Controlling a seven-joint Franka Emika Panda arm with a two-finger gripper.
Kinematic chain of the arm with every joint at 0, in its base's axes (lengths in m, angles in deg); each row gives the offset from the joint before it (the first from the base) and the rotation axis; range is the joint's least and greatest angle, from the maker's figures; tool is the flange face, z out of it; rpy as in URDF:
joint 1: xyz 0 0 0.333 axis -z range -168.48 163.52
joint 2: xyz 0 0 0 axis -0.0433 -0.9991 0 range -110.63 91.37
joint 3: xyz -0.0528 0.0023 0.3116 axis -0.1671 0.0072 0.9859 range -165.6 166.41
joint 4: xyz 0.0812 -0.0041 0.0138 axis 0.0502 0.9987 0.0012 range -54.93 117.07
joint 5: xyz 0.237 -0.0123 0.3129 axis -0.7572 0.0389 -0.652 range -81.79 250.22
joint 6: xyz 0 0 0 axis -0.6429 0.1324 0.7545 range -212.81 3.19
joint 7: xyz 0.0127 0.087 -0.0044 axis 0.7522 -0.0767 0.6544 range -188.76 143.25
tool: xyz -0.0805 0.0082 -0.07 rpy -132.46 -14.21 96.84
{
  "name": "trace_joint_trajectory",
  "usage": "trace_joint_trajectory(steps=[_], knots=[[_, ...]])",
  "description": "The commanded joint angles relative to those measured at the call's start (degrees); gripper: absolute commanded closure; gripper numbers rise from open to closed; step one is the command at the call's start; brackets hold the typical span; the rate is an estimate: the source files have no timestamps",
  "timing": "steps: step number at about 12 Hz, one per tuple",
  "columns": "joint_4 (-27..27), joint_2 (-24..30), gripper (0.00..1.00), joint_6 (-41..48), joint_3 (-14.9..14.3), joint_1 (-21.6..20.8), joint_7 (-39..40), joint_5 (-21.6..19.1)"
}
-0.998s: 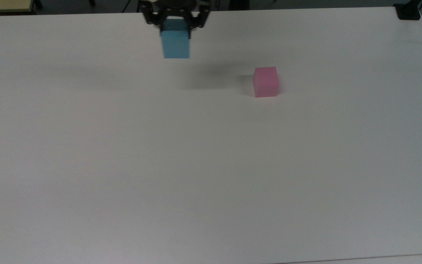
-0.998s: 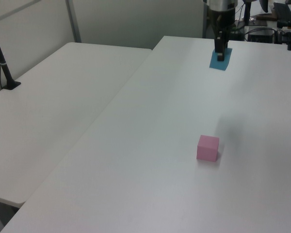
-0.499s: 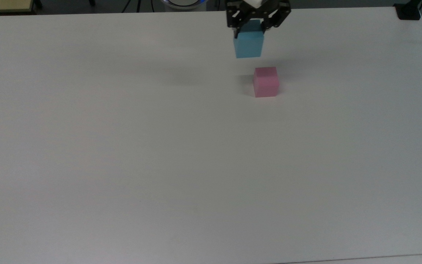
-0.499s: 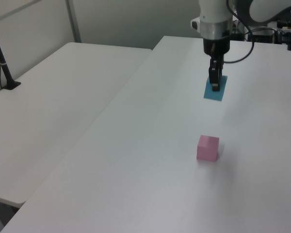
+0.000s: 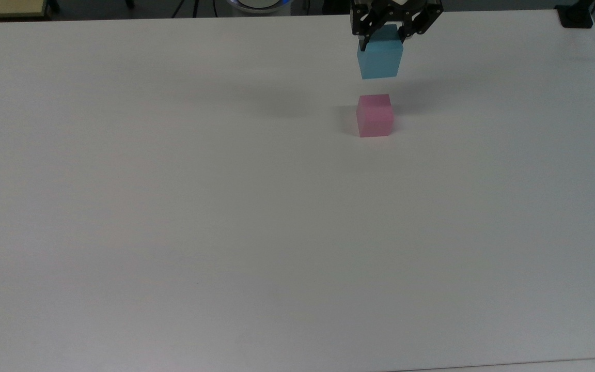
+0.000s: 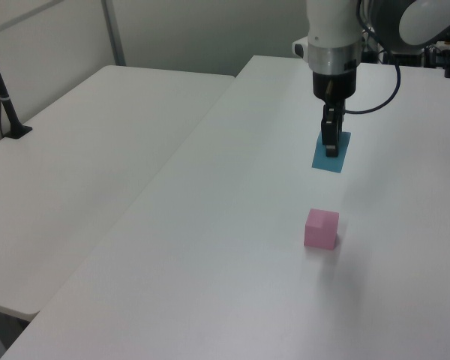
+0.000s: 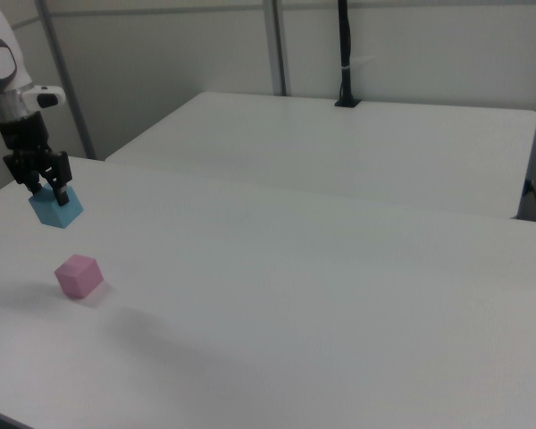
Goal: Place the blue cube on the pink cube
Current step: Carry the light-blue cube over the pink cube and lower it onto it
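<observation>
Two cubes: gripper [image 5: 381, 37] pinches the blue cube [image 5: 379, 60] aloft (no contact), above the pink cube [image 5: 375, 115] on the table [image 5: 225, 206].

surface: white table [image 5: 173, 232] | lying on it: pink cube [image 5: 375, 115], upright, flat on one face

The blue cube [image 5: 379, 58] is light blue and plain. It hangs in the air, off the tabletop [image 5: 225, 206], pinched at its top by the claw [image 5: 386, 32]. The pink cube [image 5: 374, 115] is pale pink and sits flat on the tabletop. The two cubes are near each other but not touching.
</observation>
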Motion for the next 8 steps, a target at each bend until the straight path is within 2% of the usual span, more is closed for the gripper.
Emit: trace_joint_trajectory(steps=[1,8], knots=[[-1.01,-3.96,0.97,-1.57,0.41,-0.53,-1.49,-0.92],[0.39,-10.92,0.94,-8.59,0.41,-1.41,-1.85,-0.12]])
